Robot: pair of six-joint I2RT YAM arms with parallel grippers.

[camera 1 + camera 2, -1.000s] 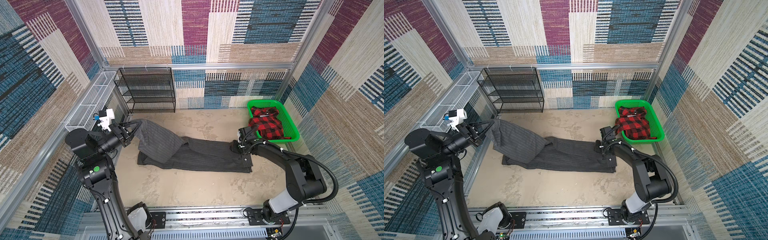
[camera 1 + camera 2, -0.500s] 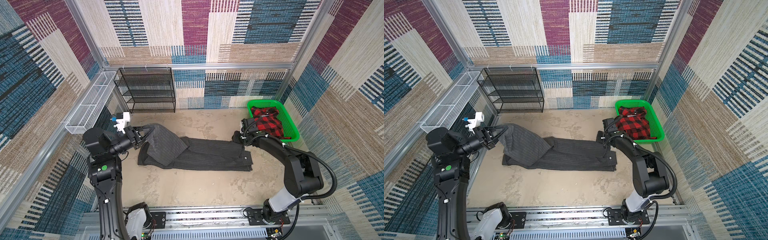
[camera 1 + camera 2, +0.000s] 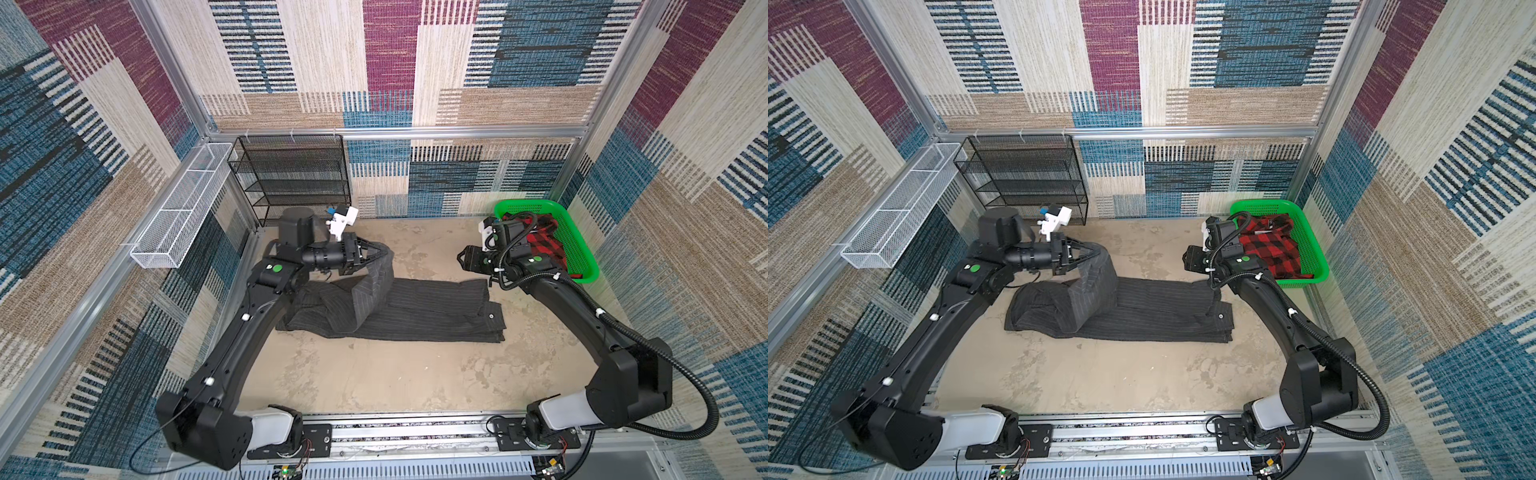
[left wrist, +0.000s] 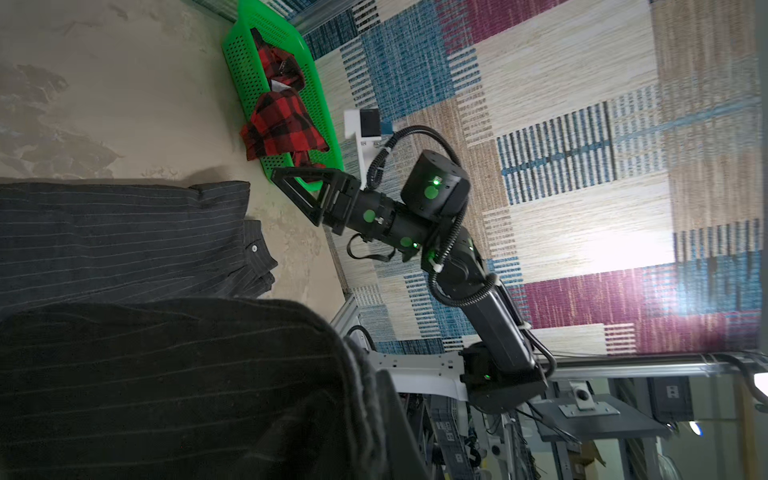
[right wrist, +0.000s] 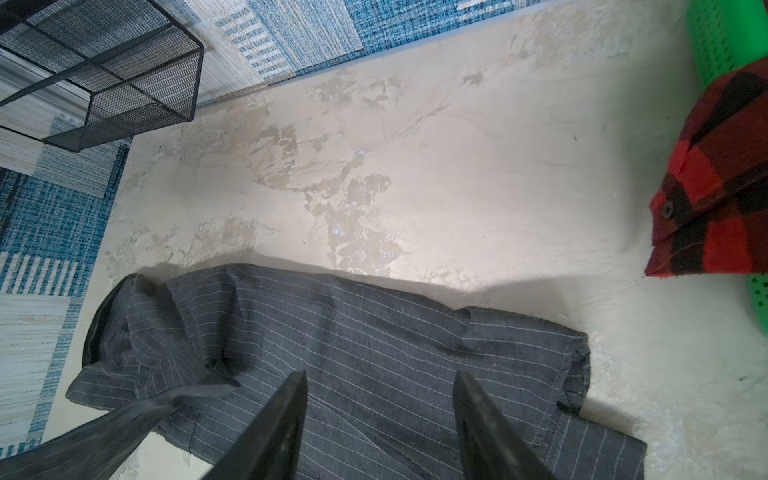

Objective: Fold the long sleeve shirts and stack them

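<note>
Two risks are looming: the raised end of the dark charcoal pinstriped cloth shirt (image 3: pixel 436 309) slipping from the pinching left gripper (image 3: pixel 384 252), or its pull dragging the flat layers askew. The shirt is lying across the beige tabletop (image 3: pixel 374 374), long axis left to right, buttoned end pointing toward the green plastic mesh basket (image 3: pixel 528 205) holding the red-and-black check shirt (image 3: pixel 546 249). The right gripper (image 3: pixel 460 259) is hovering spread, empty.

Grey pinstriped shirt (image 3: pixel 415 311) lies stretched on the tabletop (image 3: pixel 374 374), 1 end lifted; red-black checked shirt (image 3: pixel 548 249) crumpled in green basket (image 3: pixel 582 249)
</note>
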